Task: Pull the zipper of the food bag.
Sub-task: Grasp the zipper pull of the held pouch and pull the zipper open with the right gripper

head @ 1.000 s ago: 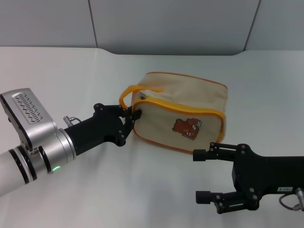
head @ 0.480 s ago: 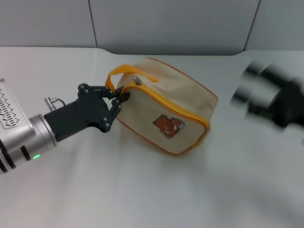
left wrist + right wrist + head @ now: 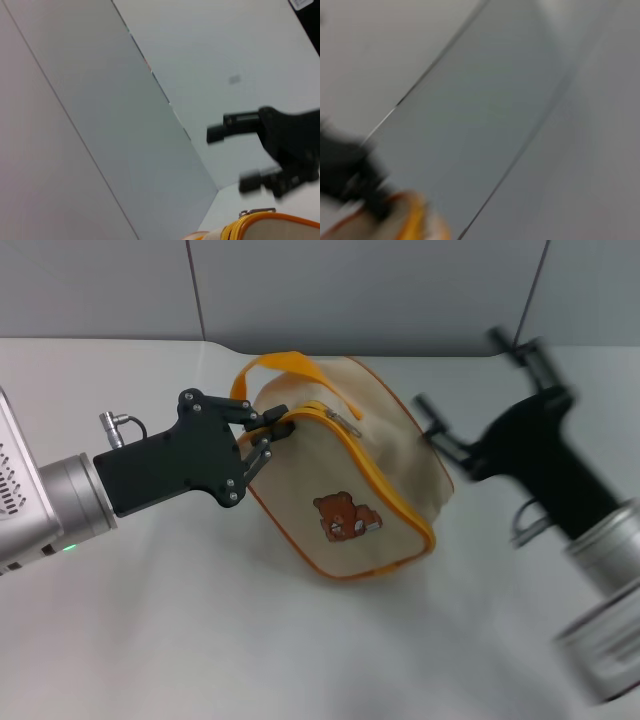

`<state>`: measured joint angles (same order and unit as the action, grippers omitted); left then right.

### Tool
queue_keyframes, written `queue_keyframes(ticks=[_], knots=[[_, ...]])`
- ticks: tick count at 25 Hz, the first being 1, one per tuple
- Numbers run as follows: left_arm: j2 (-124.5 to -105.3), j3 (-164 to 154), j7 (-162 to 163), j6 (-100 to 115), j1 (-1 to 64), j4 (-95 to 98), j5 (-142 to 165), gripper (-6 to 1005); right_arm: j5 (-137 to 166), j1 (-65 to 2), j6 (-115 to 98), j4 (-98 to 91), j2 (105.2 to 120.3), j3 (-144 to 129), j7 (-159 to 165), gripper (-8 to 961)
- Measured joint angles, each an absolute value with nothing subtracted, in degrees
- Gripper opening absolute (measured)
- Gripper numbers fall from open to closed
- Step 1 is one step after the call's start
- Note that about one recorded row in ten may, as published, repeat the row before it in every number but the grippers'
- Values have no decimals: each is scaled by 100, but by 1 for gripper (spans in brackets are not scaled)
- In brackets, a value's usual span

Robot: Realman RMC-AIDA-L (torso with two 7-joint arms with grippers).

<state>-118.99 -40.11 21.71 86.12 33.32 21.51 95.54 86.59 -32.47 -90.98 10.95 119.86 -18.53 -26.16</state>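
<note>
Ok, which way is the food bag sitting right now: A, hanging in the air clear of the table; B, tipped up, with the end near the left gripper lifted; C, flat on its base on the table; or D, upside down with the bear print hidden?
B: the food bag is tilted, its strap end raised where the left gripper grips it, the lower corner down on the table, bear print showing.

Beige food bag (image 3: 370, 450), orange zipper (image 3: 375, 480), brown bear print (image 3: 343, 517).
</note>
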Motion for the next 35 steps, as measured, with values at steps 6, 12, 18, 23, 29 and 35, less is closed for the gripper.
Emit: queue_keyframes(ticks=[6, 12, 18, 23, 29, 35], knots=[[-11903, -4019, 2170, 8654, 3385, 2203, 9546, 76, 8791, -3352, -8820, 1887, 11988, -1854, -5451, 840], [-11906, -4019, 2170, 8657, 3385, 2199, 9488, 73, 9250, -3278, -8711, 1975, 11988, -1806, -5490, 834], [-11917, -4027, 2172, 8661, 3384, 2169, 9474, 71, 9266, -3388, -8700, 2231, 11988, -1516, -5393, 828], [-11918, -4025, 2183, 8666, 3384, 2163, 9474, 71, 9269, -3461, -8628, 2332, 11988, -1347, -5372, 822], [-11918, -4017, 2198, 8667, 3402, 2162, 9468, 70, 9272, -3498, -8562, 2371, 11988, -1343, -5334, 816], [-11918, -4016, 2214, 8610, 3462, 2162, 9464, 70, 9315, -3595, -8278, 2407, 11988, -1355, -5317, 740]])
